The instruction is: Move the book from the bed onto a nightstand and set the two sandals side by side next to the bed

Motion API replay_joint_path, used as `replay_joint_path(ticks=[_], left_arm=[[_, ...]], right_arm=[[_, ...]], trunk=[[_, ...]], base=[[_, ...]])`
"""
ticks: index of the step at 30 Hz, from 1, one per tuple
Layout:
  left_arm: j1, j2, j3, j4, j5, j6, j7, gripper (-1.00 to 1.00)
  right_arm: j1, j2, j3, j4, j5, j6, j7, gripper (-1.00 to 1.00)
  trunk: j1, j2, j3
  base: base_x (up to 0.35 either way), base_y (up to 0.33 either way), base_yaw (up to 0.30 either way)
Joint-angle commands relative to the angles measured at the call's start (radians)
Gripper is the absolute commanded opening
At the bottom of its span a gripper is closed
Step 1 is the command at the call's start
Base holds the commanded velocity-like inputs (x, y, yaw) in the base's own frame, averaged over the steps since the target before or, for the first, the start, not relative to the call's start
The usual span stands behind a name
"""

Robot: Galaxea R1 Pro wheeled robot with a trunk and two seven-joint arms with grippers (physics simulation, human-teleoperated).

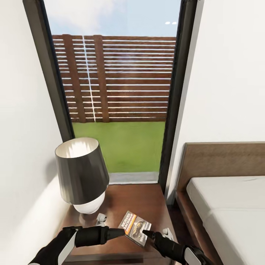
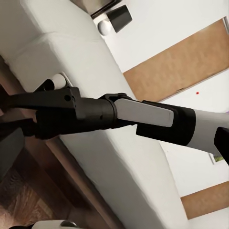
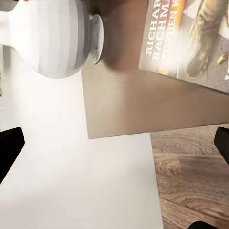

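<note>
Both arms enter the head view at its lower edge. Right gripper (image 3: 114, 143) stands wide open and empty in its own wrist view, dark fingertips at opposite edges with bare nightstand top and floor between them. In the head view its tip lies just at the near edge of the book (image 1: 134, 228); contact cannot be confirmed. Left gripper (image 1: 117, 232) points across toward the same book, tip just beside the book's left edge; whether its jaws are parted cannot be told.

Book lies flat on the nightstand (image 1: 147, 200), cover up, long axis running diagonally from lamp side toward the right arm. Lamp (image 1: 82, 173) stands well to the book's left. Bed (image 1: 228, 206) lies to the right, mattress bare.

Judgement: book placement appears complete. The right arm is nearer the bed side for any coming move.
</note>
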Motion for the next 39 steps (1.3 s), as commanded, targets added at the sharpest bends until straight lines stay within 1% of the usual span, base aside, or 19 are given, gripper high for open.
replay_joint_path(ticks=[1, 39], left_arm=[[-0.001, 0.001, -0.005, 0.000, 0.008, 0.010, -0.001, 1.00], [-0.001, 0.001, -0.005, 0.000, 0.008, 0.010, 0.000, 1.00]], right_arm=[[0.000, 0.000, 0.000, 0.000, -0.006, 0.008, 0.000, 1.00], [0.000, 0.000, -0.002, -0.002, -0.006, 0.002, 0.002, 1.00]], trunk=[[-0.004, 0.007, 0.002], [-0.150, 0.273, 0.121]], base=[[0.000, 0.000, 0.000], [0.000, 0.000, 0.000]])
